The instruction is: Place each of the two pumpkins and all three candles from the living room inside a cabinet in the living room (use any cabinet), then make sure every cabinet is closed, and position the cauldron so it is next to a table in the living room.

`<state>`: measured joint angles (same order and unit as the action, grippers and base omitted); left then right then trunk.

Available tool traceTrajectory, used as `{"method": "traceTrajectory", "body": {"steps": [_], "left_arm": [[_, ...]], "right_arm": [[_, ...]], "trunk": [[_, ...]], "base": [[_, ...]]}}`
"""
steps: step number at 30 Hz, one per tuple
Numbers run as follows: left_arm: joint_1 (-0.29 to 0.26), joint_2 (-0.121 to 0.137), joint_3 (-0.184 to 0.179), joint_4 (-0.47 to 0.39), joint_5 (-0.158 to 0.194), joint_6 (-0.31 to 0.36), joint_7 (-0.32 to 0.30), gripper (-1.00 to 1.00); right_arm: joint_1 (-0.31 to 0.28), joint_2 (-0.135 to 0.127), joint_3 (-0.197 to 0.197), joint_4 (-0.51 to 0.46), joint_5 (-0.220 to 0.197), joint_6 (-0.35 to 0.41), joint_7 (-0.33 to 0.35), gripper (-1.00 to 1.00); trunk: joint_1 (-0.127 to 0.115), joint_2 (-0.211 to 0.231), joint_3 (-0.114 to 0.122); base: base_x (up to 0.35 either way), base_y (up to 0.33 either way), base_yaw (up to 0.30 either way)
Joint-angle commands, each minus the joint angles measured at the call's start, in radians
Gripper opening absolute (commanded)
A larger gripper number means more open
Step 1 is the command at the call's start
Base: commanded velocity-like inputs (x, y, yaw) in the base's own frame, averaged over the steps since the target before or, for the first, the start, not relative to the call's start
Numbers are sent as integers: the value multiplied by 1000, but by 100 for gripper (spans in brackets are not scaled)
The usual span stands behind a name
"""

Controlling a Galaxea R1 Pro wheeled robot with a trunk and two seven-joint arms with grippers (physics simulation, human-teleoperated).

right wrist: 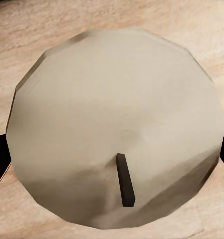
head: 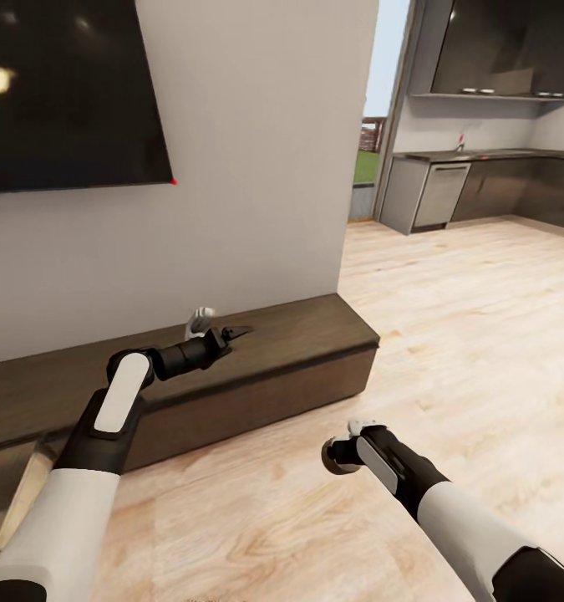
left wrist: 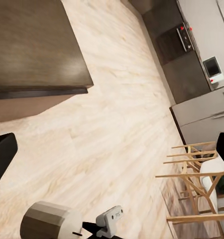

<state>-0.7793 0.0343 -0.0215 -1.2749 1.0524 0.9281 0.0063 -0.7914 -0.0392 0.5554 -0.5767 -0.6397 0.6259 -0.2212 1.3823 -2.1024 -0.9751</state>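
We see a black wall-mounted television (head: 68, 88) up left of the left gripper, a dark kitchen counter (head: 482, 180) far beyond the right one, wooden chairs (left wrist: 196, 184) on pale plank flooring (head: 449, 334).

1. Left arm comes in from the lower left of the head view, white upper sleeve, then black with a white panel on the forearm, bent at the elbow and reaching forward and to the right.
2. Left gripper (head: 231, 334) is at the end of that arm, dark fingers pointing off to the right. In the left wrist view the two finger tips sit far apart at opposite edges of the frame with nothing between them, so the jaws are spread wide.
3. Right arm comes in from the lower right, white sleeve into a black forearm with a white panel, angled toward the middle.
4. Right gripper (head: 342, 456) is clamped on a candle (right wrist: 117, 129), fingers on either side.
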Motion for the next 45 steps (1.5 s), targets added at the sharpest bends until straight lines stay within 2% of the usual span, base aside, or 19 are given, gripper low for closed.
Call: {"method": "traceTrajectory", "body": {"steps": [1, 17, 28, 45], "left_arm": [[0, 0, 0, 0, 0, 0, 0, 100], [0, -1, 0, 0, 0, 0, 0, 100], [0, -1, 0, 2, 0, 0, 0, 100], [0, -1, 0, 1, 0, 0, 1, 100]], "right_arm": [[0, 0, 0, 0, 1, 0, 0, -100], [0, 1, 0, 1, 0, 0, 0, -100], [0, 1, 0, 1, 0, 0, -1, -100], [0, 2, 1, 3, -1, 0, -3, -100]], "trunk": [[0, 0, 0], [0, 0, 0], [0, 0, 0], [0, 0, 0]], "base": [[0, 0, 284], [-5, 0, 287], [-236, 0, 287], [-3, 0, 290]]}}
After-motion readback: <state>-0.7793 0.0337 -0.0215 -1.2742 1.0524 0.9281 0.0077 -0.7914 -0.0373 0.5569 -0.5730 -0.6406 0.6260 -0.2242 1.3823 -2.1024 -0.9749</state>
